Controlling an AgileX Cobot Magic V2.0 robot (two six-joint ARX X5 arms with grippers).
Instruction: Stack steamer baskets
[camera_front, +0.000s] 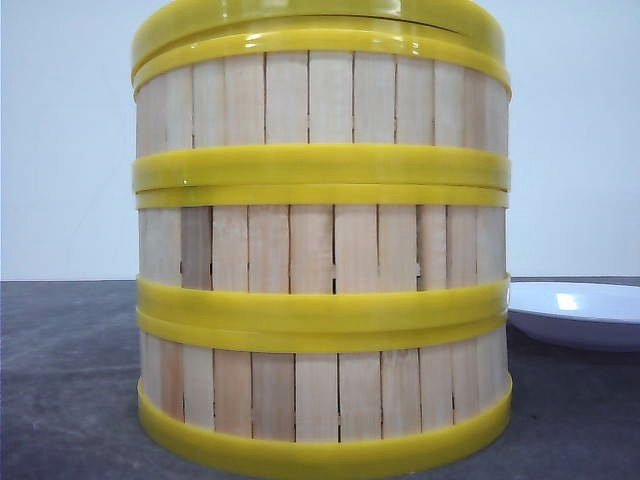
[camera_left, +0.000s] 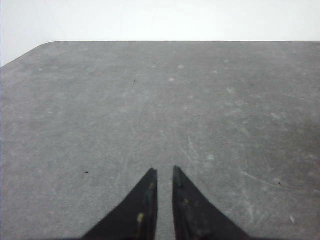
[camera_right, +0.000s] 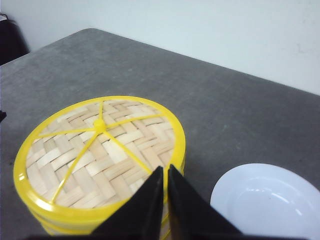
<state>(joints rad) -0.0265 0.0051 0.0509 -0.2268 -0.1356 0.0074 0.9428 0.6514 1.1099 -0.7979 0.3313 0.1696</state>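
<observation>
Close to the front camera, three steamer baskets (camera_front: 322, 260) stand stacked upright on the grey table (camera_front: 60, 380), axis vertical, woven lid (camera_right: 100, 150) on top. The right gripper (camera_right: 165, 172) hovers over the lid's rim, fingers nearly together, empty. The left gripper (camera_left: 165, 172) likewise, over bare table. Behind the stack on the right sits a white plate (camera_front: 580, 310).

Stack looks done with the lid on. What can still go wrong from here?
1. The right gripper hangs close above the lid rim; a low retreat could clip it and shove the stack of steamer baskets.
2. The basket rings do not look perfectly flush in the front view, so a bump may shift a tier.
3. The white plate sits right beside the stack; a sliding stack could hit it.
</observation>
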